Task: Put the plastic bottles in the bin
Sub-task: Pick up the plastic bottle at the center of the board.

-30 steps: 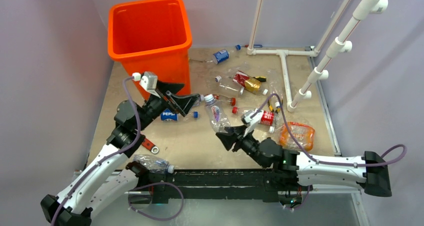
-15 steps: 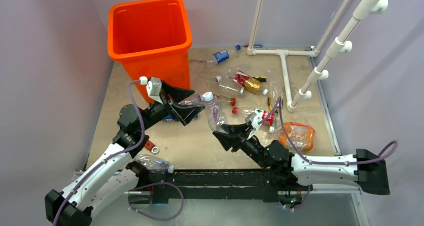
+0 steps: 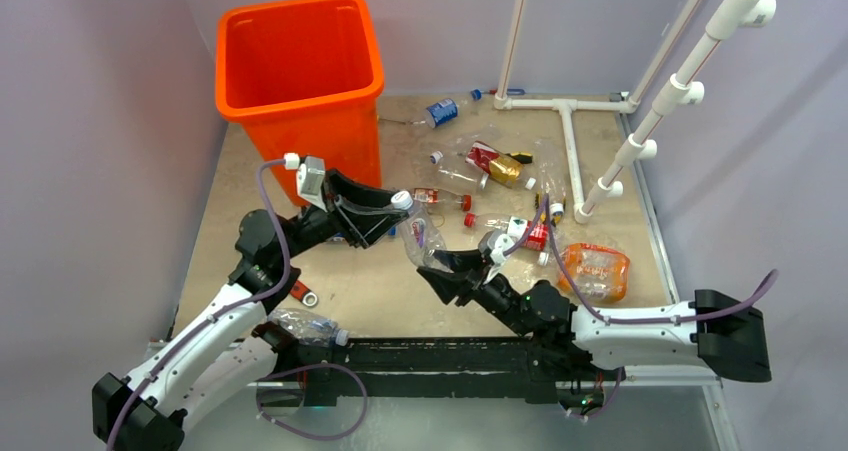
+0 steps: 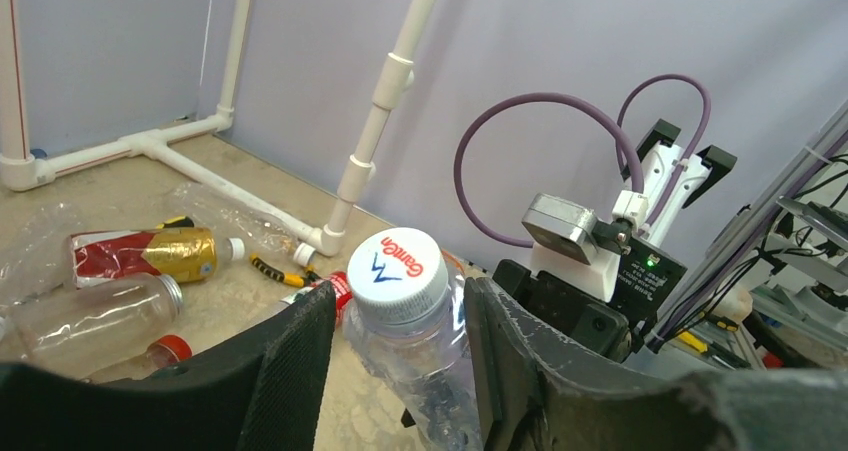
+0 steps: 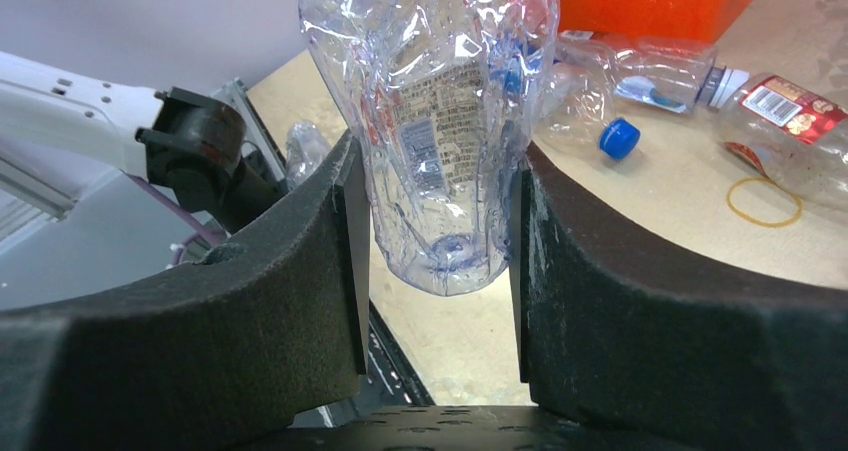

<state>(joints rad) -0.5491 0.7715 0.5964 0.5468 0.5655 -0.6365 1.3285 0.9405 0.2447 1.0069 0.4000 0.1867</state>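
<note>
Handover above table (image 3: 350, 283) centre — bottle (image 3: 418, 233) clamped at base by right gripper (image 5: 435, 171), left gripper (image 4: 400, 301) closing around neck; best to free the base only after a firm neck grip.

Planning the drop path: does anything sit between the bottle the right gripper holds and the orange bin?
Nothing visible. The right gripper clamps the clear bottle at its base, the left gripper is closing around its neck; only the left arm itself lies toward the bin, whose mouth is open.
</note>
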